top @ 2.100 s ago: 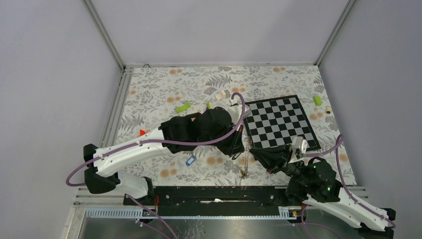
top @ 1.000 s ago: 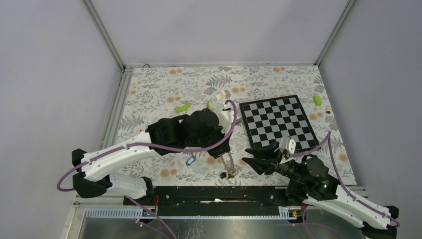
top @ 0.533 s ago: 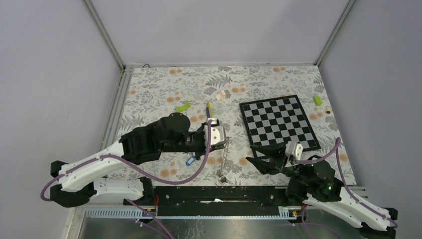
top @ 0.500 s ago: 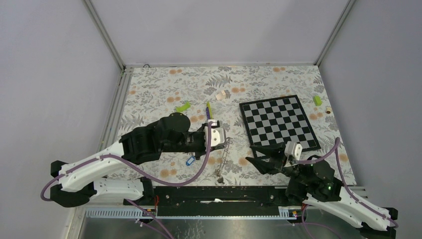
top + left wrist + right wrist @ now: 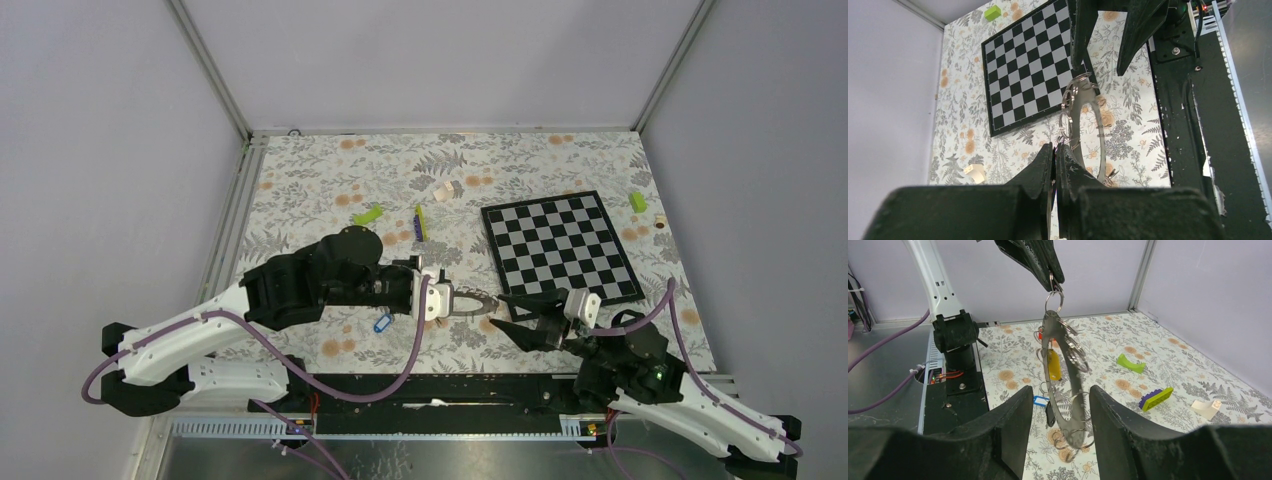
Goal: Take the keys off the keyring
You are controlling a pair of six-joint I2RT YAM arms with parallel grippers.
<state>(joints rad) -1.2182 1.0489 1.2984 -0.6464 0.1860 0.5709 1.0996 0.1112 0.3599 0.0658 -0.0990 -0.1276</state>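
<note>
At centre of the right wrist view, left gripper point(image 5: 1052, 276) pinches shut on the keyring point(image 5: 1074, 385) by its top link, dangling it upright, likely presenting it. Opposite, right gripper point(image 5: 1061, 390) stands open, fingers straddling its lower arc. One yellow key point(image 5: 1053, 365) lies behind it; blue key point(image 5: 1039, 400) lies below on table point(image 5: 1158, 360).

left gripper point(image 5: 443, 301): stretched rightward, fingers pinched tight | right gripper point(image 5: 500, 312): facing it, fingers spread apart, tips pointing left
</note>
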